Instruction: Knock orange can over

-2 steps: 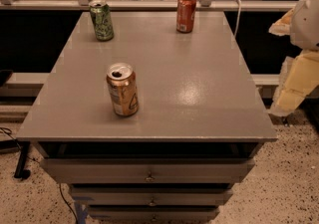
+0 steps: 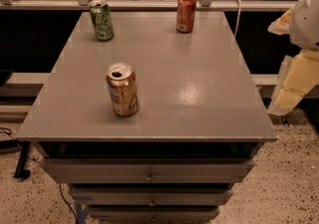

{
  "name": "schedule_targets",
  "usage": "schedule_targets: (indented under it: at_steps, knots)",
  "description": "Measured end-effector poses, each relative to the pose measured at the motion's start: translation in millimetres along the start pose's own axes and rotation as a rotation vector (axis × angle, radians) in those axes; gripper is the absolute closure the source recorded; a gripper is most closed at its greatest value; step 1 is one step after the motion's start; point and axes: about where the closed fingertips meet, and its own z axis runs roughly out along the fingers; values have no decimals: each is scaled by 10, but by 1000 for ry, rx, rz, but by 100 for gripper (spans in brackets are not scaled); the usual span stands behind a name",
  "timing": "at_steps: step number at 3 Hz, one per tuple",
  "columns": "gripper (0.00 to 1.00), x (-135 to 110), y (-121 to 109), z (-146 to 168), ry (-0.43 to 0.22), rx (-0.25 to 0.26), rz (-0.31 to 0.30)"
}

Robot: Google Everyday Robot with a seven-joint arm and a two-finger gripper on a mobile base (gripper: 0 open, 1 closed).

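- While the orange can (image 2: 122,90) stands upright on the bench (image 2: 199,93), front-left of centre, the task reads as not started.
- The hand (image 2: 293,84) hangs off the bench's right edge, well apart from the can — open.
- Left: reach across, tip it over.

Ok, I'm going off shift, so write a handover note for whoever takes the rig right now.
Gripper: off the right side of the table, touching nothing.
Orange can: upright, front left of the table.
Green can: upright, back left. Red can: upright, back, right of centre.
Done: nothing yet; the orange can has not been knocked over.
Left: bring the gripper across to the orange can and tip it over, keeping away from the other two.
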Motion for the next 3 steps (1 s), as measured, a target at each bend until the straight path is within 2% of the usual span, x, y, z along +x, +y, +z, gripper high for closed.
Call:
schedule_targets:
  at_steps: [1, 2, 3]
  knots:
    - [0, -155, 14, 198, -81, -22, -3]
    - [0, -688, 67, 805, -293, -104, -18]
    - [0, -1277, 115, 1233, -504, -180, -45]
